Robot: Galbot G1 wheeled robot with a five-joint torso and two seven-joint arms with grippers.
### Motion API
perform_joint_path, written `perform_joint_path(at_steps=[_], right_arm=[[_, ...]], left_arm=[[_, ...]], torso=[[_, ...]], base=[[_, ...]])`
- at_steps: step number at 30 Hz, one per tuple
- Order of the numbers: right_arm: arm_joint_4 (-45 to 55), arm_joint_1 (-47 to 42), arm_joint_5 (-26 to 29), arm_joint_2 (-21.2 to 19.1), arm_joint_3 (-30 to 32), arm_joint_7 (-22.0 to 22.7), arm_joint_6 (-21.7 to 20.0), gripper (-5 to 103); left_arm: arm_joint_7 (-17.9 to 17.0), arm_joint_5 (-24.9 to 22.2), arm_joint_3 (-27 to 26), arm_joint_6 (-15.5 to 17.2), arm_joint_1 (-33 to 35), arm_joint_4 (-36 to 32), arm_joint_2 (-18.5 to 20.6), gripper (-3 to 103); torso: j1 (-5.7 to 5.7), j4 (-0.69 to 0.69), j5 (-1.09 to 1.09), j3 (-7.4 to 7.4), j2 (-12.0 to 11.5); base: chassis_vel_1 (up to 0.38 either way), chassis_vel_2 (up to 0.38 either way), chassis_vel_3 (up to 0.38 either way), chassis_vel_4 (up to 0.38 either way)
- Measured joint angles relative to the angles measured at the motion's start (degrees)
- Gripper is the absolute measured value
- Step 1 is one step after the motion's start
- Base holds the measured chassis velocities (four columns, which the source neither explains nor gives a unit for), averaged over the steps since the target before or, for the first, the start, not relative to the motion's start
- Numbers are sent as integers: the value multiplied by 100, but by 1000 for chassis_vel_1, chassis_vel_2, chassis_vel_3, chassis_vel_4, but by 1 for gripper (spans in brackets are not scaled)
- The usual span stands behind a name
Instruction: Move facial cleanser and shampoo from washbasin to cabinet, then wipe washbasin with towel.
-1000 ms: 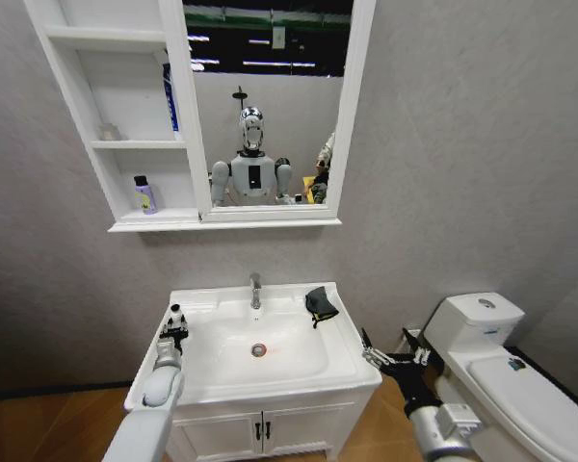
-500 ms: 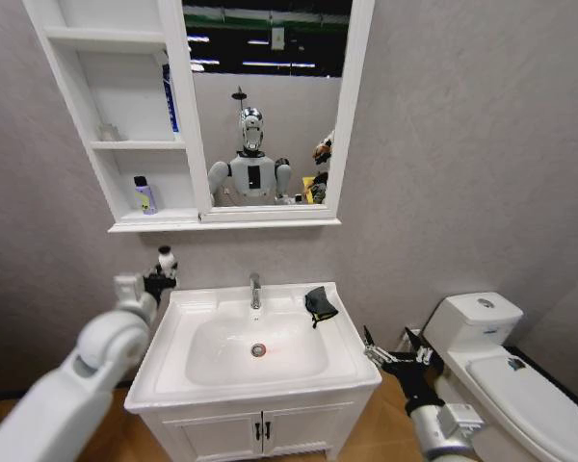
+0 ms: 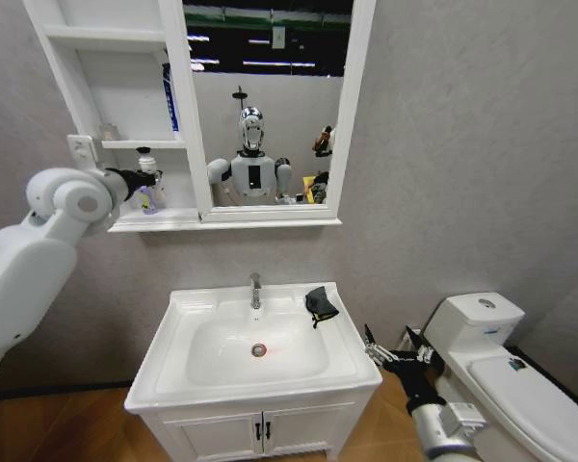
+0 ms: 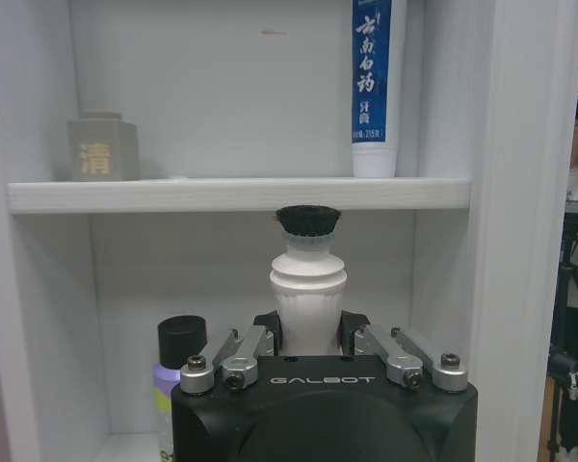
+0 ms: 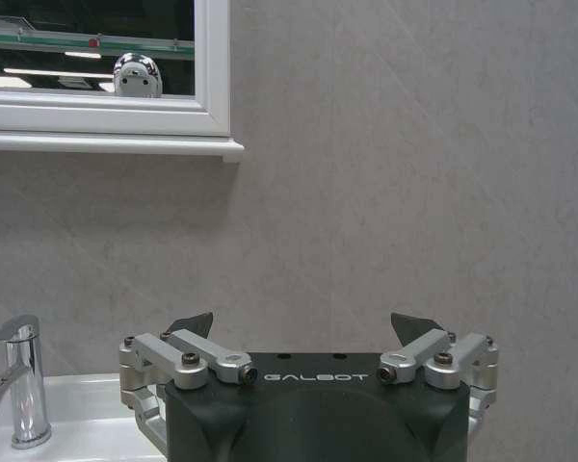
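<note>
Holding my left gripper (image 4: 310, 339) clamped on a white bottle (image 4: 308, 294), level with the cabinet's (image 3: 125, 223) lowest shelf for placing; right gripper (image 5: 308, 332) idles spread beside the washbasin (image 3: 347, 371).

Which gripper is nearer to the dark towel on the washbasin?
Right. The right gripper hangs open beside the washbasin, below the towel; the left gripper is up at the cabinet.

My left gripper (image 4: 309, 337) clamps the upright white bottle (image 4: 308, 294) at the cabinet's (image 3: 188, 223) lowest shelf; towel (image 3: 319, 303) lies on washbasin (image 3: 347, 361) rim.
</note>
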Motion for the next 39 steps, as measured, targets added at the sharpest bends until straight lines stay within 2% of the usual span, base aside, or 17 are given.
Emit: perform_joint_path(at_steps=[3,7,11,16,17,19,21,22,25,26,28,29,31,32,35,39], right_arm=[[-17,-23,7,1,25,2,27,100],[-27,-20,28,15,28,56,53,100],[-4,-29,44,23,31,68,56,100],[-7,-24,52,12,51,72,62,100],[-4,-25,55,12,53,72,62,100],[-2,-25,56,11,53,72,62,100],[-2,-12,56,10,55,73,60,100],[-2,-12,56,10,55,73,60,100],[13,-9,50,9,56,74,49,100],[13,-9,50,9,56,74,49,100],[50,-25,34,8,56,83,43,100],[50,-25,34,8,56,83,43,100],[106,-45,25,9,67,90,27,100],[106,-45,25,9,67,90,27,100],[170,-47,9,5,76,108,-23,100],[212,-41,-34,8,35,124,-54,100]], left_arm=[[58,53,64,-1,-53,144,-104,30],[192,397,194,-12,-120,670,-501,30],[270,551,205,-18,-133,959,-661,30],[302,703,207,-28,-151,1198,-788,30],[333,739,199,-30,-136,1229,-797,28],[374,771,180,-32,-105,1238,-798,31],[451,826,144,-35,-49,1248,-798,42],[451,826,144,-35,-49,1248,-798,42],[553,947,105,-92,-17,1312,-817,58],[553,947,105,-92,-17,1312,-817,58],[568,1018,8,-163,58,1271,-835,70],[568,1018,8,-163,58,1271,-835,70],[532,1052,-126,-203,225,1052,-775,80],[532,1052,-126,-203,225,1052,-775,80],[417,1100,-344,-318,496,668,-608,95],[372,1229,-579,-417,812,320,-464,99]], torso=[[0,0,0,0,0],[0,-2,2,0,0],[0,2,0,0,0],[-1,-1,1,0,0],[-1,-1,1,0,0],[-1,0,1,0,0],[-1,0,1,0,0],[-1,0,1,0,0],[-1,0,1,-1,0],[-1,0,1,-1,0],[-1,-1,1,-1,0],[-1,-1,1,-1,0],[-1,-2,1,0,0],[-1,-2,1,0,0],[-1,0,1,-1,0],[-1,0,2,-2,0]], base=[[0,0,0,0],[0,0,0,0],[0,0,0,0],[0,0,0,0],[0,0,0,0],[0,0,0,0],[0,0,0,0],[0,0,0,0],[0,0,0,0],[0,0,0,0],[0,0,0,0],[0,0,0,0],[0,0,0,0],[0,0,0,0],[0,0,0,0],[0,0,0,0]])
